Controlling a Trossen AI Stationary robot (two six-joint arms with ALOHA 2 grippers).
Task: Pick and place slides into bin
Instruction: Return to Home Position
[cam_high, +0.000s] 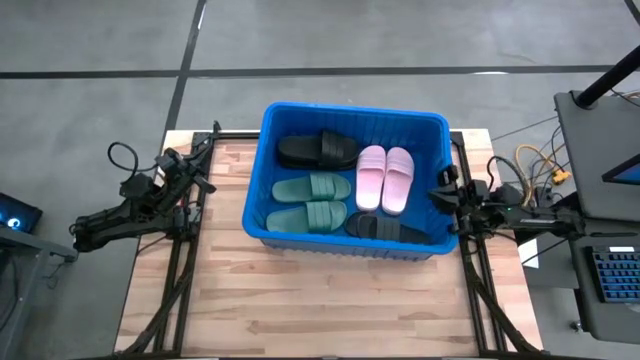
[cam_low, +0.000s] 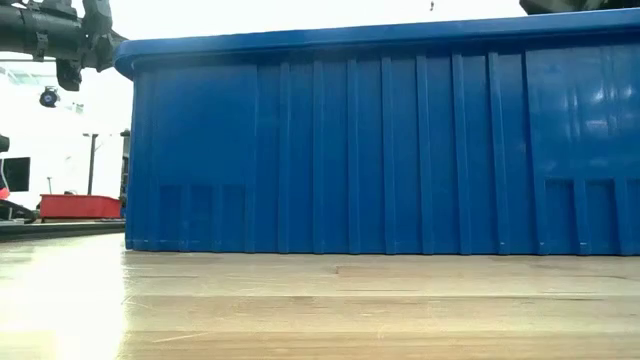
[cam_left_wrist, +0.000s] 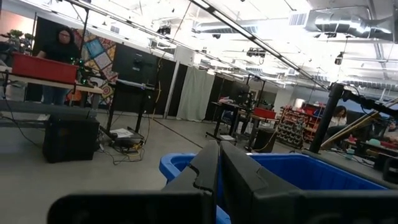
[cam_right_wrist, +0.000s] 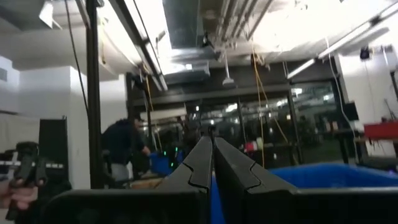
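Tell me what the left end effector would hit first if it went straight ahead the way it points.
Likely nothing close by: the left end effector points slightly upward from above rim height, so it would pass over the bin.

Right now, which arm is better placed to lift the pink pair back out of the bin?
Probably the right arm. The pink pair lies in the bin's right half, nearest it; the left arm waits past the opposite wall, beyond the dark green pair.

Tall-walled bin (cam_high: 330, 248) mid-table, open above; free tabletop (cam_high: 320, 310) in front
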